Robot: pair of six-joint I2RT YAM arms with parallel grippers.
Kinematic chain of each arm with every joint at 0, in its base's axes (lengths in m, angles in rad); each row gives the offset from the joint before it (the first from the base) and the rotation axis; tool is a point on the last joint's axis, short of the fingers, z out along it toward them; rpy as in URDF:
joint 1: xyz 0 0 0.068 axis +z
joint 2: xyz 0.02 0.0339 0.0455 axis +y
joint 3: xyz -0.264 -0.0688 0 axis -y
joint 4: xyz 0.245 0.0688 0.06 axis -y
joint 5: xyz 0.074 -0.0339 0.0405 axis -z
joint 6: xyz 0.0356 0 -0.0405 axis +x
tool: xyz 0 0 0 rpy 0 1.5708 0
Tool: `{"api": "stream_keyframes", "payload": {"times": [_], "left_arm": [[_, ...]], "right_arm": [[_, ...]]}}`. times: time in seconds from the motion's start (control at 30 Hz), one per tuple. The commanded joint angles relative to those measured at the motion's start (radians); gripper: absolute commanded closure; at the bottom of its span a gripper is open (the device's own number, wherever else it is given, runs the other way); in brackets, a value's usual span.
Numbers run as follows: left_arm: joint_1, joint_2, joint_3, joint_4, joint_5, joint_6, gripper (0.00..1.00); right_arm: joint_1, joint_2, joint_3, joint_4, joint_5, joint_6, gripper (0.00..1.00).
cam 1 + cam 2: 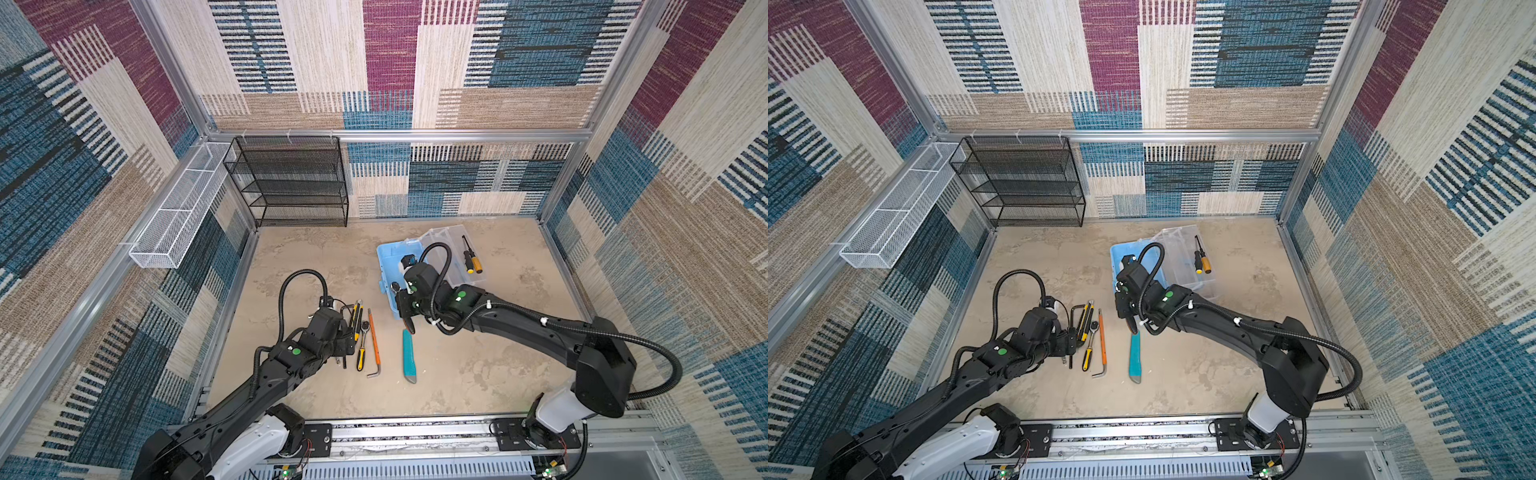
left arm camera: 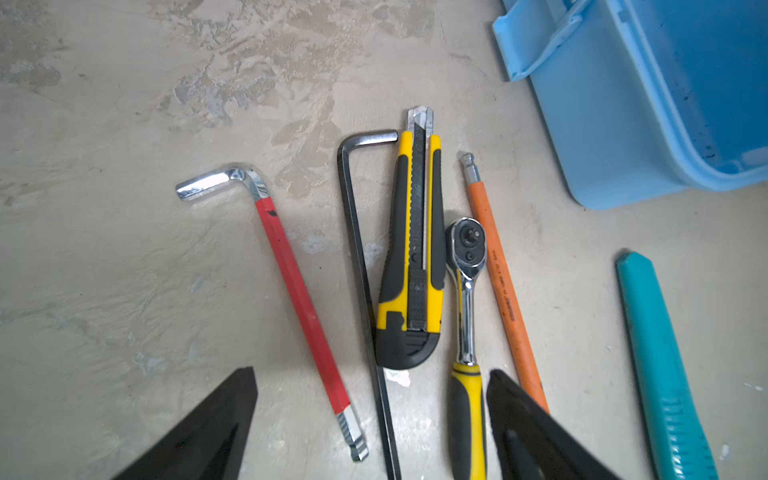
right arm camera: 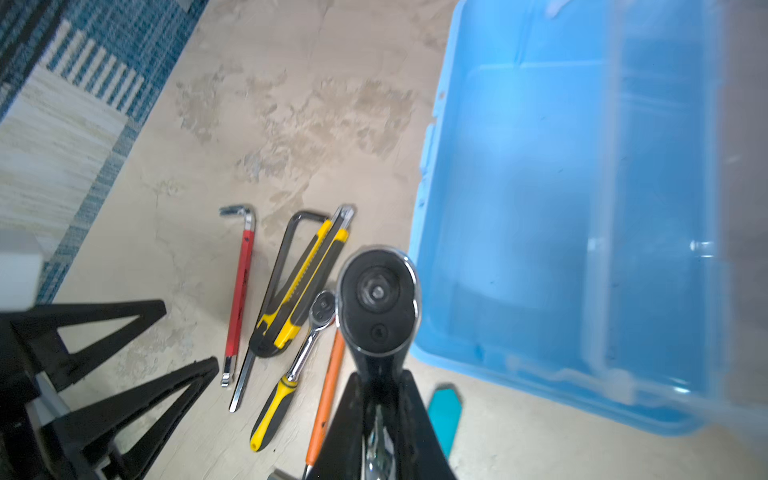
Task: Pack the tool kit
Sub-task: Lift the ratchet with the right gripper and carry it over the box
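Observation:
The light-blue toolbox point(image 1: 388, 262) point(image 1: 1121, 257) point(image 2: 623, 104) point(image 3: 540, 208) stands open, its clear lid point(image 1: 453, 249) folded back with two screwdrivers point(image 1: 471, 259) lying on it. My right gripper point(image 1: 404, 308) point(image 3: 380, 374) is shut on a black ratchet point(image 3: 376, 299), held above the box's near left corner. My left gripper point(image 1: 347, 336) point(image 2: 372, 371) hangs open over a row of tools on the floor: a red hex key point(image 2: 299, 299), a black hex key point(image 2: 357, 249), a yellow utility knife point(image 2: 411, 266), a small yellow-handled ratchet point(image 2: 467, 291) and an orange hex key point(image 2: 503, 299). A teal utility knife point(image 1: 408, 357) point(image 2: 660, 365) lies to their right.
A black mesh shelf rack point(image 1: 291, 183) stands against the back wall at the left. A long white mesh basket point(image 1: 178, 216) hangs on the left wall. Aluminium frame rails point(image 1: 232, 307) border the beige floor on every side.

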State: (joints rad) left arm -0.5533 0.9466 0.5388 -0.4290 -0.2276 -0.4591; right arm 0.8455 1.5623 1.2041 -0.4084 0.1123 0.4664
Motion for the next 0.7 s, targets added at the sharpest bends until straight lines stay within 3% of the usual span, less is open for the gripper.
{"api": "stream_keyframes", "payload": {"times": [0.0, 0.3, 0.67], "left_arm": [[-0.005, 0.015, 0.012, 0.000, 0.012, -0.025, 0.11], [-0.031, 0.080, 0.056, -0.015, 0.027, -0.049, 0.15], [-0.053, 0.171, 0.091, -0.019, 0.016, -0.081, 0.16]], "right_arm": [[-0.071, -0.045, 0.003, -0.002, 0.029, -0.090, 0.96], [-0.311, -0.046, 0.060, -0.001, -0.010, -0.277, 0.96], [-0.445, 0.055, 0.120, 0.047, -0.031, -0.410, 0.95]]}}
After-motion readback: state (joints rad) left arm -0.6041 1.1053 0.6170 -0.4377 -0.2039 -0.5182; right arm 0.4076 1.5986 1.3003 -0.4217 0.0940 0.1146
